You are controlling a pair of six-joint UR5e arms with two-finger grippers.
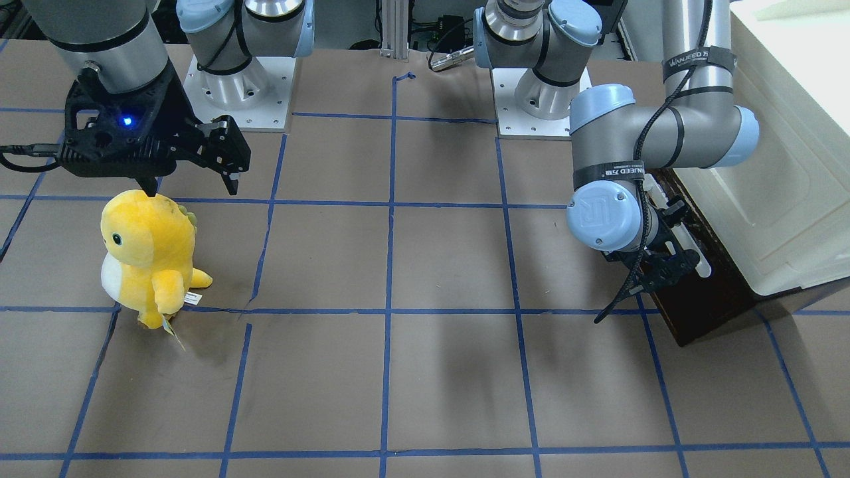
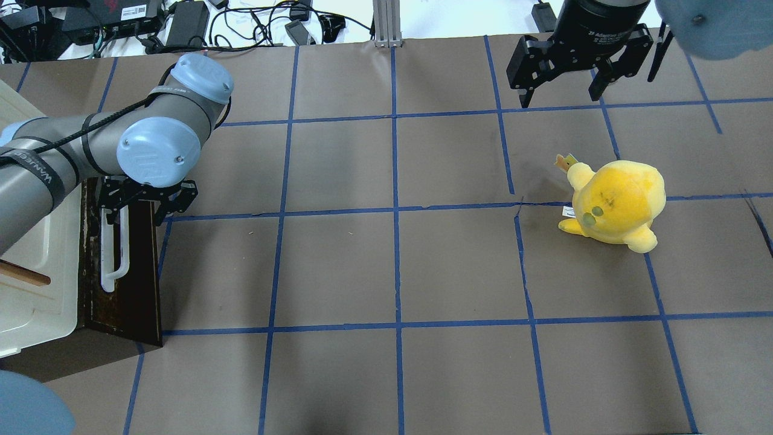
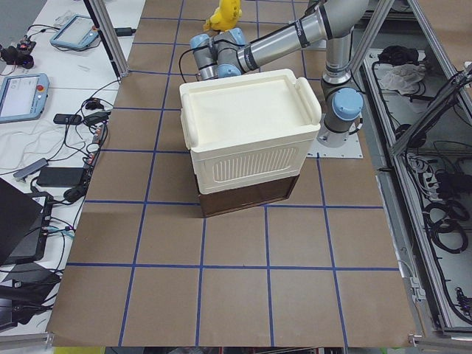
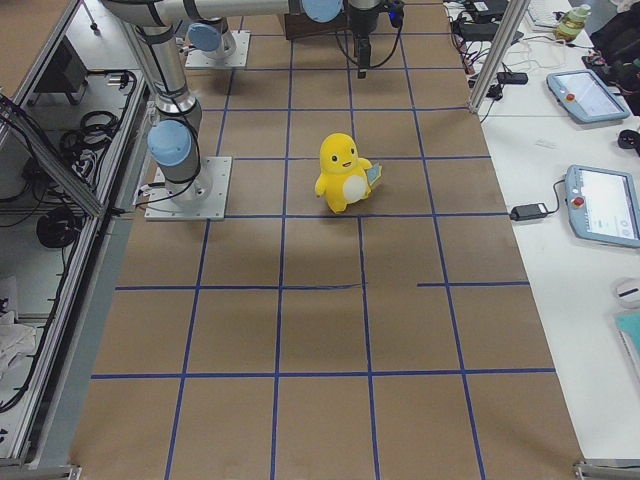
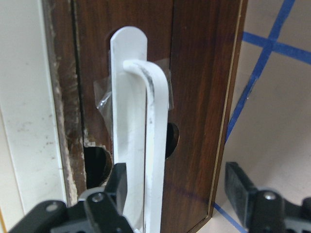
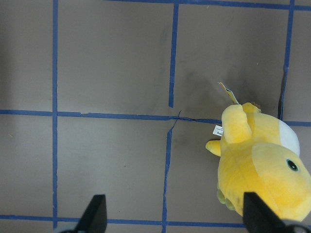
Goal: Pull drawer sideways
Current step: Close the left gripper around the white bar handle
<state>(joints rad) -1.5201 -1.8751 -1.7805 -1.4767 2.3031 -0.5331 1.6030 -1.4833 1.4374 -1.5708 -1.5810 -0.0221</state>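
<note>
You're at the grasp: the left fingers [image 5: 239, 187] stand wide open astride the white handle [image 5: 129, 111], holding nothing. The drawer [image 5: 199, 73] sits under the cabinet [image 2: 42, 302] at the left end of the desk [image 2: 392, 266]. Close, then pull sideways.

The brown tabletop [image 2: 338, 272], gridded with blue tape [image 2: 396, 181], carries a standing yellow plush toy [image 2: 616, 199] and, well apart, the dark drawer [image 2: 140, 284].

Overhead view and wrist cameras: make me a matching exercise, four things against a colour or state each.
Things:
1 drawer
2 left pincer
3 right pincer
4 plush toy

States:
A yellow, upright
B open, astride the white handle
C dark brown
D open, away from the drawer

Pairs: 1-C, 2-B, 3-D, 4-A
</note>
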